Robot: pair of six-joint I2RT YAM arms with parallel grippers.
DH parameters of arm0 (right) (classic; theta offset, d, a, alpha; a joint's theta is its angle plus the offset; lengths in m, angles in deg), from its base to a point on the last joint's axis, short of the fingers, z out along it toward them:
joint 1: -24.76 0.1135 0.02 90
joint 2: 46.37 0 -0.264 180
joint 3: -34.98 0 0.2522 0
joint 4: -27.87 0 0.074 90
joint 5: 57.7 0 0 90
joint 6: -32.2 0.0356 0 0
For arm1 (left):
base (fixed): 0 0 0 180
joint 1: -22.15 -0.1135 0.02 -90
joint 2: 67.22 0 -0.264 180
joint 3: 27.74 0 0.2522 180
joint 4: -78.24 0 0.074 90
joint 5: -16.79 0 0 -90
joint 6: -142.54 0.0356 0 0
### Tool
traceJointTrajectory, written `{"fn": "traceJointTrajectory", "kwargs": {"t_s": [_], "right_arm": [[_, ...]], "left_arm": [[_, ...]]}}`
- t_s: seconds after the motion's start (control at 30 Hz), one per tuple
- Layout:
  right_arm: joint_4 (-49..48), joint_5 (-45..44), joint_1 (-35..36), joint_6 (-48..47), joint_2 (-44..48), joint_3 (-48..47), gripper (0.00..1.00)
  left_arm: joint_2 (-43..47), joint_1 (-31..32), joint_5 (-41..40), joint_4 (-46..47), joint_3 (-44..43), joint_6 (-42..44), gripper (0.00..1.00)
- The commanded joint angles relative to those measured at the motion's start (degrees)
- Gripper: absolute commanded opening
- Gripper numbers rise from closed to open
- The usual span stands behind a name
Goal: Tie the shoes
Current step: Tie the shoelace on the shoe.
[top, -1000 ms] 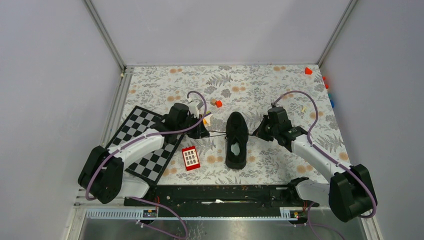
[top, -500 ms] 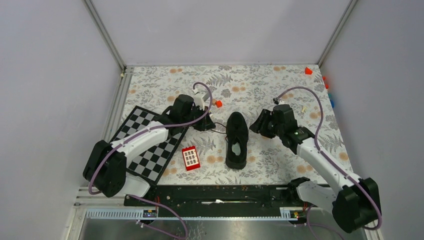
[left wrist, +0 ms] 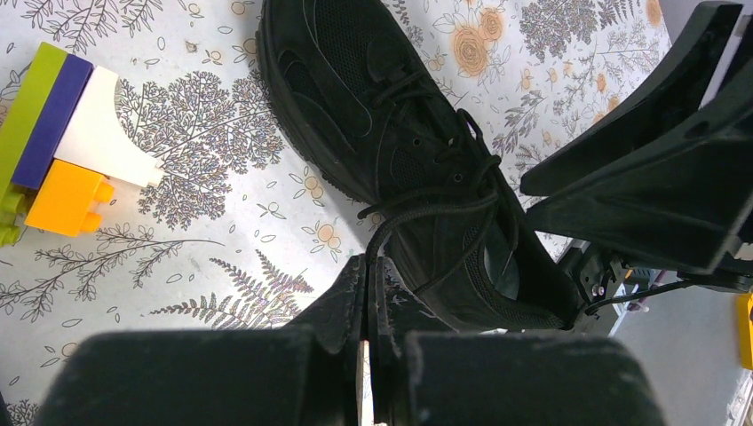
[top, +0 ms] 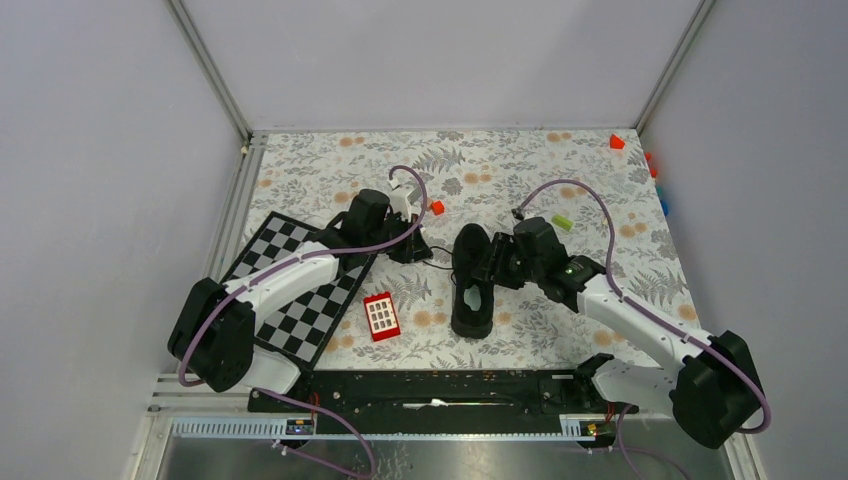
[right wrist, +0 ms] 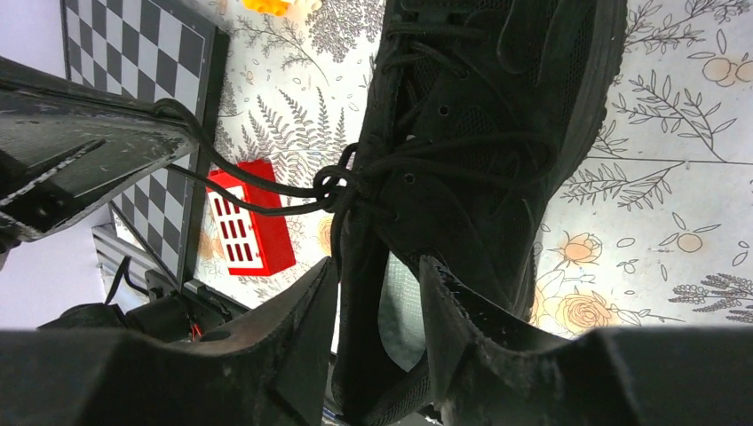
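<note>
At centre frame on the floral-patterned bench (top: 560, 170) lies the black low-top sneaker (top: 472, 285), its thin black lace (right wrist: 257, 191) pinched in the clenched left gripper (left wrist: 368, 266) at its left, while the released right gripper (right wrist: 377, 264) hangs spread over its opening.

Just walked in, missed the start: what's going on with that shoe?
Two robot arms are tying a black sneaker. The left gripper is shut on a lace, stretched sideways from a knot on the shoe. The right gripper hangs open over the shoe's opening, holding nothing.
</note>
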Motion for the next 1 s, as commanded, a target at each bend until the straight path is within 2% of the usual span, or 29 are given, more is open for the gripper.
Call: {"fn": "traceJointTrajectory", "kwargs": {"t_s": [0.0,0.57,0.63,0.7,0.83,0.87,0.93,0.97], "right_arm": [[-2.55,0.53,1.02,1.12,-1.55,-2.97,0.43],[-4.78,1.69,2.81,1.84,-4.0,-3.07,0.43],[-4.97,1.93,2.96,1.84,-4.82,-3.09,0.38],[-5.19,1.96,2.92,1.84,-4.61,-2.79,0.28],[-4.94,1.73,2.96,1.16,-3.7,-2.53,0.19],[-4.73,1.71,2.95,1.02,-3.46,-2.44,0.15],[-4.65,1.77,2.96,0.92,-2.37,-1.99,0.0],[-4.61,1.9,2.96,0.88,-1.72,-1.83,0.0]], "left_arm": [[0.81,0.3,1.04,1.87,-1.84,0.83,0.0],[0.15,0.3,1.32,2.26,-2.0,0.49,0.0],[0.22,0.39,1.32,2.26,-1.93,0.49,0.0],[0.24,0.39,1.35,2.26,-1.93,0.49,0.0],[0.24,0.47,1.42,2.43,-1.93,0.49,0.0],[0.24,0.48,1.45,2.35,-2.0,0.49,0.0],[0.24,0.48,1.38,2.43,-2.02,0.49,0.0],[0.24,0.48,1.34,2.37,-1.95,0.49,0.0]]}}
